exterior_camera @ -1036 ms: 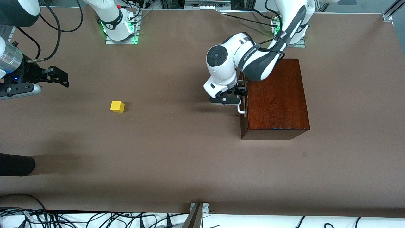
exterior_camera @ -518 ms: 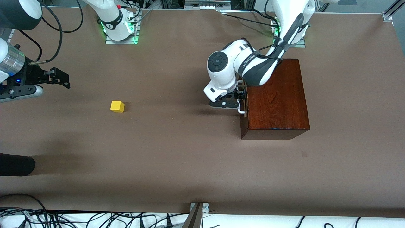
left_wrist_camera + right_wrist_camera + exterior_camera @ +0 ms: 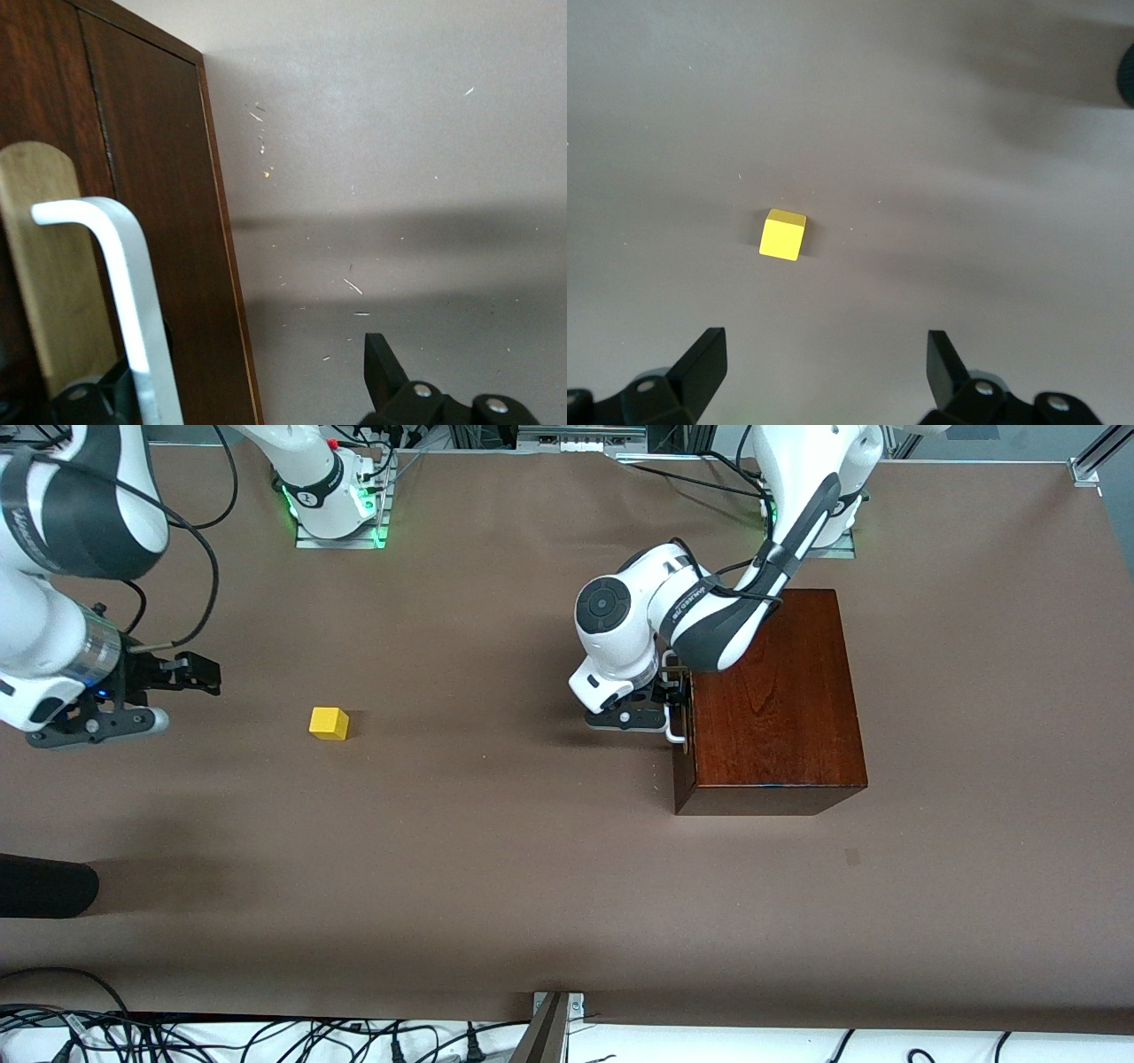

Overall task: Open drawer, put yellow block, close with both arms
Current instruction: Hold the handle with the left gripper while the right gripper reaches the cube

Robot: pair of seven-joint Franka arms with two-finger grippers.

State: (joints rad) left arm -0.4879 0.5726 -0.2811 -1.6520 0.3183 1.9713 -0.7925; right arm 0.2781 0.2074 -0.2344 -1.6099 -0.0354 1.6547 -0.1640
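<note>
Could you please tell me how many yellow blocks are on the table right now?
1: the yellow block sits on the brown table toward the right arm's end. The drawer is shut, so its inside is hidden.

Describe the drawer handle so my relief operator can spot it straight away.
Find the glossy dark wooden box at the left arm's end of the table. On its face toward the right arm's end sits the white U-shaped handle, the only white piece on it.

A brown matte table [image 3: 496,886] fills the frame, with black cables [image 3: 266,1036] tangled along its white lower-left edge.
</note>
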